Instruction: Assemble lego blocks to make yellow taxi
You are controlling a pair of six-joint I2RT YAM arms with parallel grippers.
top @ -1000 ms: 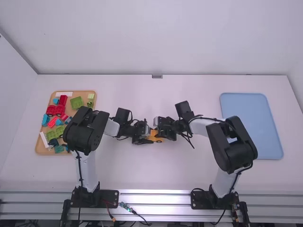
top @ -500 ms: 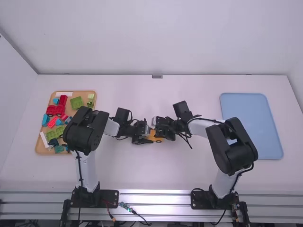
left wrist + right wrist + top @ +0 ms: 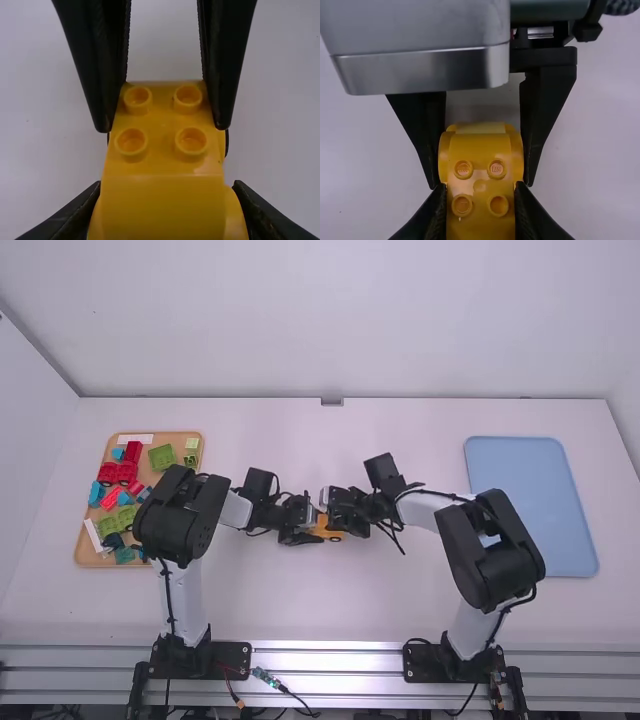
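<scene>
From where I stand, the taxi (image 3: 328, 530) is at mid-table, caught between both arms. The left gripper (image 3: 167, 185) comes in from nine o'clock, its fingers closed on one end of the yellow body; the right gripper (image 3: 480, 185) has the other end pinched from three o'clock. A dark wheel (image 3: 335, 539) shows at about five o'clock on the body.

I'd call it well along: the pieces in hand already look like a car, with a raised yellow part and open studs (image 3: 462, 169) beside it. Whether everything is pressed fully home, I can't tell. The step in hand looks like joining or firming up the parts, and a lopsided squeeze could pop one loose.

Over at nine o'clock, tipping toward ten, the wooden tray (image 3: 88, 562) holds red blocks (image 3: 118, 473), green blocks (image 3: 162, 457) and blue blocks (image 3: 97, 494), likely spares for other builds. At three o'clock lies the blue tray (image 3: 530, 505). The taxi isn't on it yet; my guess is that setting it down there is what's left.
</scene>
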